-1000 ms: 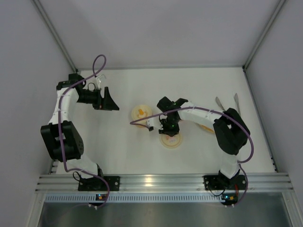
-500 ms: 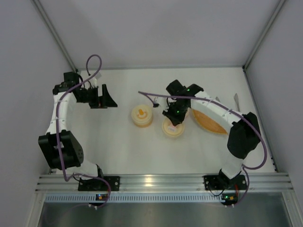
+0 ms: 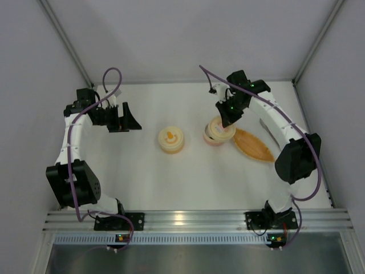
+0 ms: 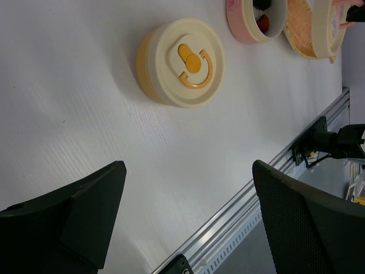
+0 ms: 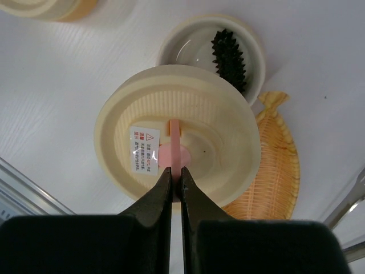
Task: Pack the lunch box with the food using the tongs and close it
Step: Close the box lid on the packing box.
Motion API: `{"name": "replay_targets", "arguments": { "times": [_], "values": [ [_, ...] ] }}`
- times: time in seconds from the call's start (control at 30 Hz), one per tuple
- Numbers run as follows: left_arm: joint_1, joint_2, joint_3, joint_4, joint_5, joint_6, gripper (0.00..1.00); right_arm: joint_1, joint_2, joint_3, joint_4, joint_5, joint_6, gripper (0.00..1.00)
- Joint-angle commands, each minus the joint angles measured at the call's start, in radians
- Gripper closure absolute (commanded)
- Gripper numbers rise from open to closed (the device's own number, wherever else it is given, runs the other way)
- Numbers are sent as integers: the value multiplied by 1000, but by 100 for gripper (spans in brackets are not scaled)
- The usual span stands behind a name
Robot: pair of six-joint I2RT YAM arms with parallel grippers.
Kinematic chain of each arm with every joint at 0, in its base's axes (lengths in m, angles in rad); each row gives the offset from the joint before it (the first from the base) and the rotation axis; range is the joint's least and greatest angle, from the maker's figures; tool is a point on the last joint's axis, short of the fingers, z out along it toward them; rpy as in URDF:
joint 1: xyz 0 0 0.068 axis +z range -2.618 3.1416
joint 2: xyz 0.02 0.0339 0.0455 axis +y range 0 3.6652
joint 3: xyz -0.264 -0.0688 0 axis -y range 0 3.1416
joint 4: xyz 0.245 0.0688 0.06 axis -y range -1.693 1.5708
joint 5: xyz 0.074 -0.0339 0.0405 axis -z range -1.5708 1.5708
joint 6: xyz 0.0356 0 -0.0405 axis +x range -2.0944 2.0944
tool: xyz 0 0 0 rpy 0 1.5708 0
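Cream lid (image 5: 177,137), round, with a pink tab at its centre: pinched by that tab between the closed fingers of the right gripper (image 5: 176,178) and held clear of the table, tilted, above the far right part of the white tabletop (image 3: 171,177). Pink bowl (image 4: 235,17), uncovered, beneath and partly behind the lid; contents: one dark spiky piece of food (image 5: 231,51) and one red bit (image 4: 262,21). Orange woven tray (image 5: 274,171), boat-shaped, lying just beside the bowl on its right; whether the two touched could not be told. Grey metal tongs (image 5: 349,201), lying on the table beyond the tray, near the right wall, mostly hidden by the right arm from above. Yellow tub (image 4: 182,60), with a cream lid and orange handle in place, standing alone at mid-table. Left gripper (image 4: 188,217), jaws spread wide and holding nothing, hanging over the far left of the table, well apart from the tub.
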Motion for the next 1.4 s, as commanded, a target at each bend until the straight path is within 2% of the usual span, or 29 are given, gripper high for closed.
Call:
{"name": "replay_targets", "arguments": {
  "times": [0.0, 0.23, 0.43, 0.53, 0.67, 1.37],
  "values": [
    [6, 0, 1, 40, 12, -11, 3, 3, 45, 121, -59, -2, -24, 100],
    [6, 9, 6, 28, 23, 9, 2, 5, 141, 256, -202, 9, -477, 100],
    [8, 25, -2, 38, 62, -1, 2, 3, 116, 181, -208, -14, -835, 100],
    [8, 31, -11, 46, 69, -2, 2, 3, 122, 196, -217, -65, -947, 100],
    [8, 34, -28, 49, 61, 9, 2, 6, 153, 218, -207, -103, -1016, 100],
    [14, 71, 4, 37, 101, 6, 2, 61, 280, 239, -107, -39, -1156, 100]
  ]
}}
